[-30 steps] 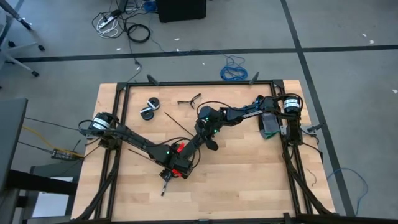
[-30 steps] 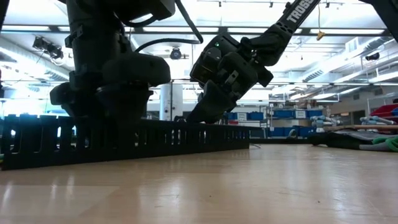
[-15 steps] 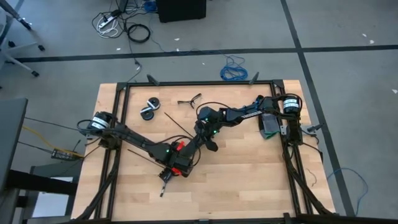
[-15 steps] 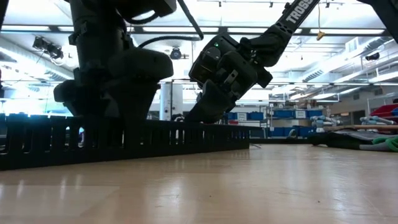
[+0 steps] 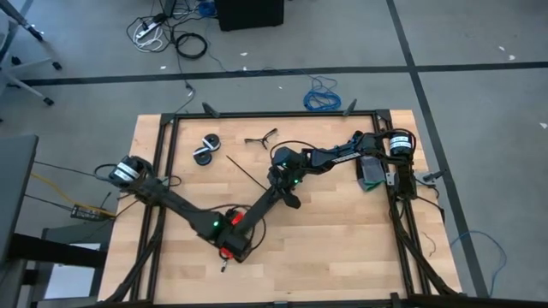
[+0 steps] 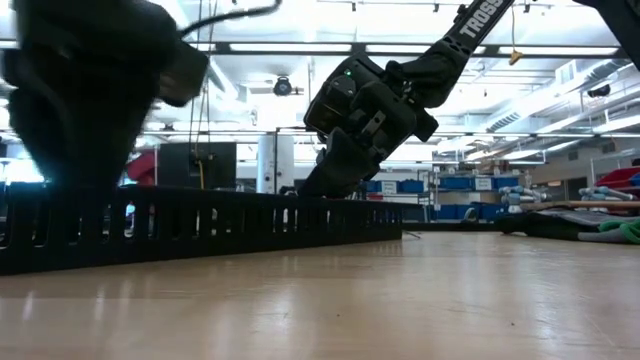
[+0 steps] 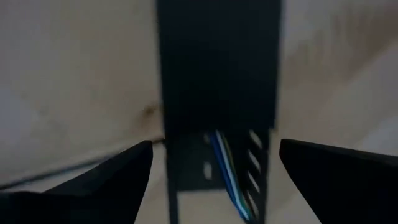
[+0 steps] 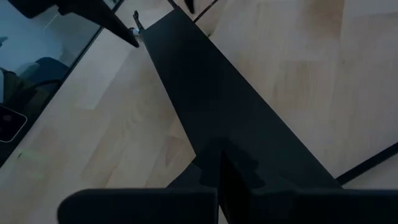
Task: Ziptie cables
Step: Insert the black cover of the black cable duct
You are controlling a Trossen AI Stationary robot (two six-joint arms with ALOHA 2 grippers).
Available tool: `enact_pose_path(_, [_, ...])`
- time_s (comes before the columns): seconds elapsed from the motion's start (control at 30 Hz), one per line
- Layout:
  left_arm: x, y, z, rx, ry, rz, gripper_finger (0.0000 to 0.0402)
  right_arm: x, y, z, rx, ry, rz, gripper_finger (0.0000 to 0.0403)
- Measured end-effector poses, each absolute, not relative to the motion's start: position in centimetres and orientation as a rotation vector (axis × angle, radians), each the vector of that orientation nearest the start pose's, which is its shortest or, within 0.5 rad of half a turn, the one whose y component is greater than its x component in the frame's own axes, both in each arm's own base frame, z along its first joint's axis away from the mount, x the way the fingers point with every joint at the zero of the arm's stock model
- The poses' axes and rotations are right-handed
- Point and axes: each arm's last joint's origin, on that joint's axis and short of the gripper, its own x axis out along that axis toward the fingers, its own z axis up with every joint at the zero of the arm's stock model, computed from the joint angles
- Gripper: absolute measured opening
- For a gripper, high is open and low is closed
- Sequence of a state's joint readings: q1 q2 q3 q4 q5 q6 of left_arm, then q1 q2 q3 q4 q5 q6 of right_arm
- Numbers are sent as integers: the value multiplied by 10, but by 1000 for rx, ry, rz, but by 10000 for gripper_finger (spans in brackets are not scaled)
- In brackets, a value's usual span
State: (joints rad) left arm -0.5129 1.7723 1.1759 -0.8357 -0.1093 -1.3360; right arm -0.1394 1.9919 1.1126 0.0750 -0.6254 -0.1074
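Note:
A wide black perforated strip (image 5: 253, 218) lies flat on the table, running from the middle toward the near edge; it also fills the low view (image 6: 200, 225). Thin blue and pale wires (image 7: 227, 171) lie inside it. My left gripper (image 5: 229, 248) hovers over the strip's near end, open, one finger on each side of it (image 7: 214, 149), touching nothing. My right gripper (image 5: 278, 190) is shut on the strip's far end (image 6: 318, 180). A thin black ziptie (image 5: 244, 169) lies on the table beyond the strip. My right gripper holds the black perforated strip at its far end (image 8: 214, 146), pinched between the two fingers. The fingers come from above, slanting down from the far right (image 6: 330, 165). The strip lies flat on the table along its whole length.
Two black round rolls (image 5: 205, 150) and a small forked tool (image 5: 261, 137) lie near the far edge. A dark green object (image 5: 372, 171) sits by the right arm's base. Black frame rails (image 5: 163, 214) border the table. A blue coiled cable (image 5: 321, 98) lies on the floor.
My left gripper has moved along the strip toward the table's near edge and a little left, its arm swinging round with it. In the low view it has come closer and now shows blurred above the strip's near end. The strip and my right gripper have stayed put.

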Motion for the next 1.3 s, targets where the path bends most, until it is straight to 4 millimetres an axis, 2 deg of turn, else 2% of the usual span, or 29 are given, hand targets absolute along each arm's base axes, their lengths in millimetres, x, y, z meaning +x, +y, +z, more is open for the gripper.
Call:
enact_pose_path(0.13, [277,-166,179,-678,1314,579,347,392,-38,128,202,725,497,0])
enact_pose_path(0.3, [273,-165,175,-680,1340,624,347,392,-38,128,202,724,497,0])
enact_pose_path(0.5, [280,-169,155,-684,1366,608,347,392,-38,129,201,720,496,0])
enact_pose_path(0.7, [281,-166,152,-692,1343,669,344,392,-38,129,201,720,496,0])
enact_pose_path(1.13, [282,-165,153,-693,1342,663,265,394,-39,130,202,695,506,0])
enact_pose_path(1.3, [282,-165,153,-691,1342,660,248,393,-39,138,201,673,502,0])
